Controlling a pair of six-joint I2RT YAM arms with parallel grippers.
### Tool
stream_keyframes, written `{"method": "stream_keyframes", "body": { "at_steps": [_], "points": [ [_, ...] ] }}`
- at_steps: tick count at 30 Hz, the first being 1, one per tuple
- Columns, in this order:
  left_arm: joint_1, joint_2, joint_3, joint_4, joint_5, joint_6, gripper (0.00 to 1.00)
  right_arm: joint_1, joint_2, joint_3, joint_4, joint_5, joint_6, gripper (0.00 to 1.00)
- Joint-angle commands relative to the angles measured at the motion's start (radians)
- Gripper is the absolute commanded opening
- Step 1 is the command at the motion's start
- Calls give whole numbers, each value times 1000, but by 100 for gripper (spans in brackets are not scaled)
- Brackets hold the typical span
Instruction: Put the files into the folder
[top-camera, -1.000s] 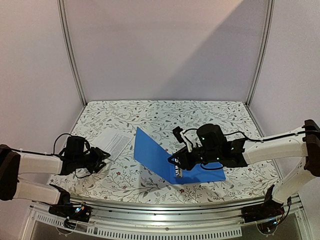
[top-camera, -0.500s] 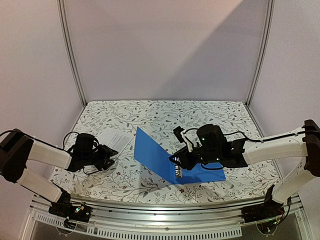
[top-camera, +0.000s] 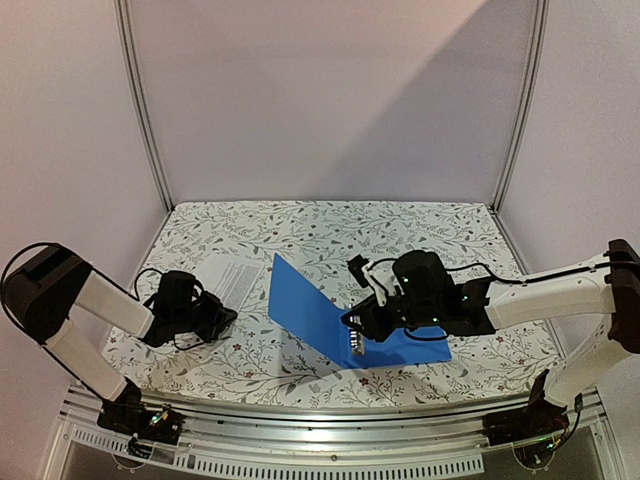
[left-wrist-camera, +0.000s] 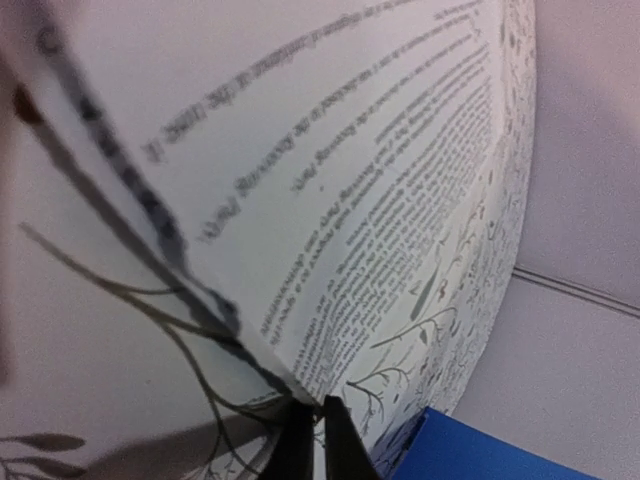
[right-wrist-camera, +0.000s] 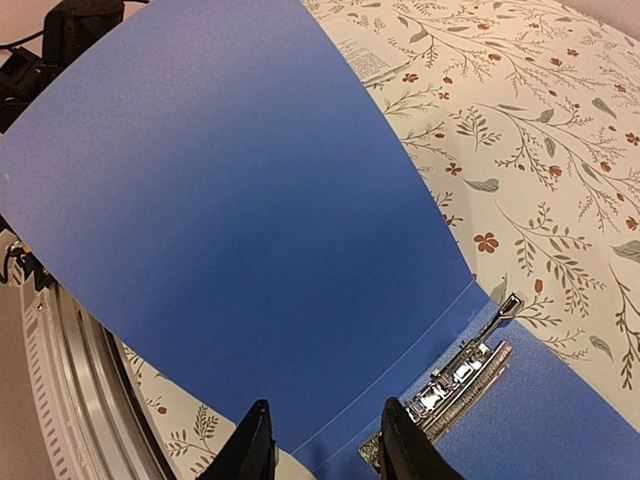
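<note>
The task is at an early stage: nothing has gone into the folder (top-camera: 305, 310) yet. The folder lies open near the middle of the table (top-camera: 330, 235), its back cover flat and its front cover raised at a slant. The right hand (top-camera: 355, 325) sits at the raised cover's lower edge with its fingers spread wide. In the right wrist view the cover stands between them unclamped, so the hand seems to prop it open. The metal ring mechanism (right-wrist-camera: 460, 375) along the spine is bare.

The files (top-camera: 235, 280) are on the table just left of the folder. The left hand (top-camera: 218, 320) is at their near corner. In the left wrist view its fingers are drawn almost together on that corner and the sheet's edge curls up off the table, so it looks pinched.

What is left is carrying the files across, laying them inside, and probably closing the cover.

Count: 1 folder, 1 ring mechanism, 2 hands. Only 1 printed sheet face shows, so whether more lie beneath cannot be told.
</note>
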Motion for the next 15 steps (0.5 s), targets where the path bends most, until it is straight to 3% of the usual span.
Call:
{"method": "stream_keyframes", "body": {
  "at_steps": [1,6,15],
  "points": [
    [-10,13,-11,49,-10,5,0,3,-8,-9,-25,23,-16,35],
    [-7,-137,-2,-39,-19,48,0,2,-19,-12,-29,36,-26,35],
    [-9,-568,62,-509,-100,153,0,2,-30,-6,22,-33,-67,36]
  ]
}}
